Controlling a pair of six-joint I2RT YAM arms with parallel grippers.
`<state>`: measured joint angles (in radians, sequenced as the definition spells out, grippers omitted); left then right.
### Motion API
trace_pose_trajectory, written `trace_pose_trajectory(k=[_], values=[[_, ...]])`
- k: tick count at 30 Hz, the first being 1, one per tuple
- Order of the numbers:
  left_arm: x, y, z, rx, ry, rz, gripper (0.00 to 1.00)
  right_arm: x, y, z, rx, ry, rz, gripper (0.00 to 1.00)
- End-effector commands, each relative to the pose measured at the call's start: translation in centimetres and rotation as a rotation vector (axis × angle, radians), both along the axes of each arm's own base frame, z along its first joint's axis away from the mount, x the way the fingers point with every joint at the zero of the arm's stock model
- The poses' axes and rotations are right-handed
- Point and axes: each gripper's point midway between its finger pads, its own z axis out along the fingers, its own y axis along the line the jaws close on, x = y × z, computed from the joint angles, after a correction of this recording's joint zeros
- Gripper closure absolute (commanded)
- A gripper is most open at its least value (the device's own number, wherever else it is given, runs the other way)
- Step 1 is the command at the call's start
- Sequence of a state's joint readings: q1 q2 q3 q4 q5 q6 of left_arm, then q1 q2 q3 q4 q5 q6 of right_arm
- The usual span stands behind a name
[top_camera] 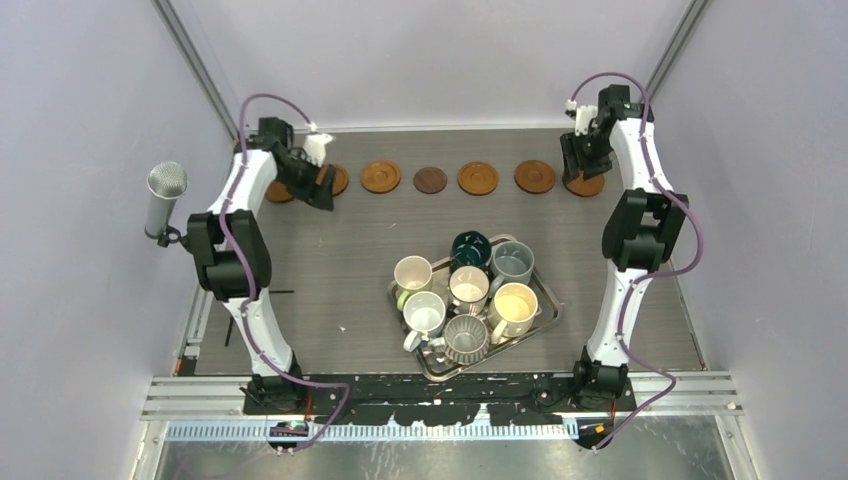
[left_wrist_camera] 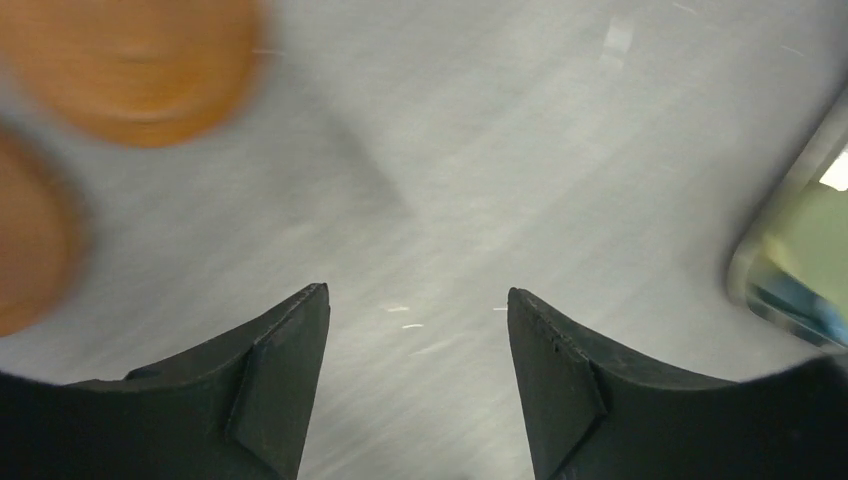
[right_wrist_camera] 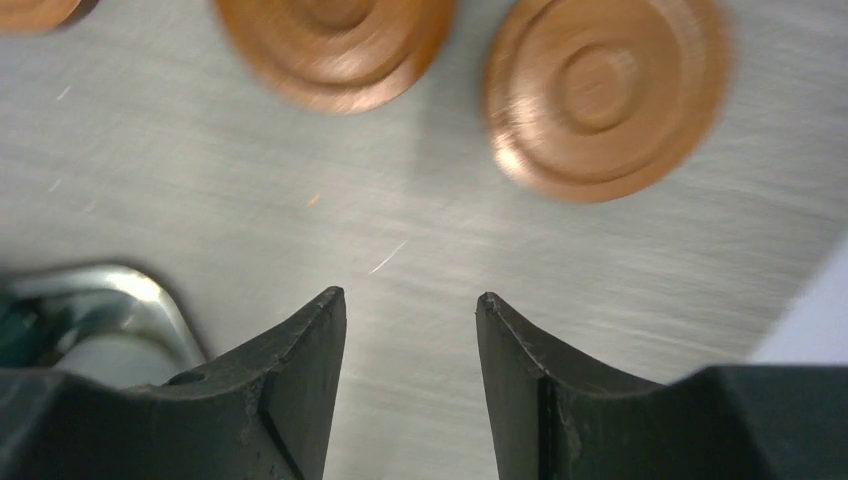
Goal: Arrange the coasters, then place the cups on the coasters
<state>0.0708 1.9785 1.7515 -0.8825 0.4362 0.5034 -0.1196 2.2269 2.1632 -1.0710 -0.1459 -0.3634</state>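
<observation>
Left wrist view: the upper-left coaster (left_wrist_camera: 140, 60) and the left-edge coaster (left_wrist_camera: 25, 235) appear motion-blurred and cropped by the frame, as does the tray (left_wrist_camera: 770, 225) at right.

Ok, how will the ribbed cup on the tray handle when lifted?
The ribbed cup looks ceramic: probably rigid, fairly heavy, chippable. It sits packed among other cups on the tray, so lifting may jostle them. Its ridges might aid grip.
</observation>
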Motion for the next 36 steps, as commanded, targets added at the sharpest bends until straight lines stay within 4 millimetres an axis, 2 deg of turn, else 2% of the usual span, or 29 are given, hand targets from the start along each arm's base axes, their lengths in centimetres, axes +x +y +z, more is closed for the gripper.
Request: trace_pose_trajectory(k=[1, 4, 8, 14, 19, 24, 29, 36], values=[[-8.5, -8.7, -0.8, -0.235, 0.227, -0.174, 0.33, -6.5, 5.2, 0.0, 0.244, 0.198, 0.077, 0.46], [-11.2, -11.6, -1.4, -0.302, 0.301, -0.217, 0.34, -8.7, 6.7, -1.1, 0.327, 0.287, 0.077, 0.47], [-14.2, -14.5, -2.3, -0.347, 0.392, -0.279, 0.36, -10.8, 8.3, -1.9, 0.42, 0.386, 0.09, 0.49], [-16.9, -16.2, -5.2, -0.352, 0.542, -0.293, 0.38, -13.9, 9.8, -2.9, 0.511, 0.527, 0.131, 0.54], [-18.1, -16.5, -7.0, -0.35, 0.608, -0.289, 0.4, -16.1, 10.9, -3.7, 0.543, 0.62, 0.172, 0.56], [-18.7, -17.1, -8.5, -0.341, 0.646, -0.287, 0.39, -17.5, 11.8, -4.7, 0.548, 0.67, 0.201, 0.58], [-19.1, -17.9, -10.0, -0.36, 0.69, -0.257, 0.42, -18.2, 12.3, -5.5, 0.553, 0.699, 0.198, 0.59], [-19.6, -18.8, -10.8, -0.384, 0.731, -0.239, 0.5, -19.0, 12.7, -6.4, 0.557, 0.724, 0.192, 0.63]])
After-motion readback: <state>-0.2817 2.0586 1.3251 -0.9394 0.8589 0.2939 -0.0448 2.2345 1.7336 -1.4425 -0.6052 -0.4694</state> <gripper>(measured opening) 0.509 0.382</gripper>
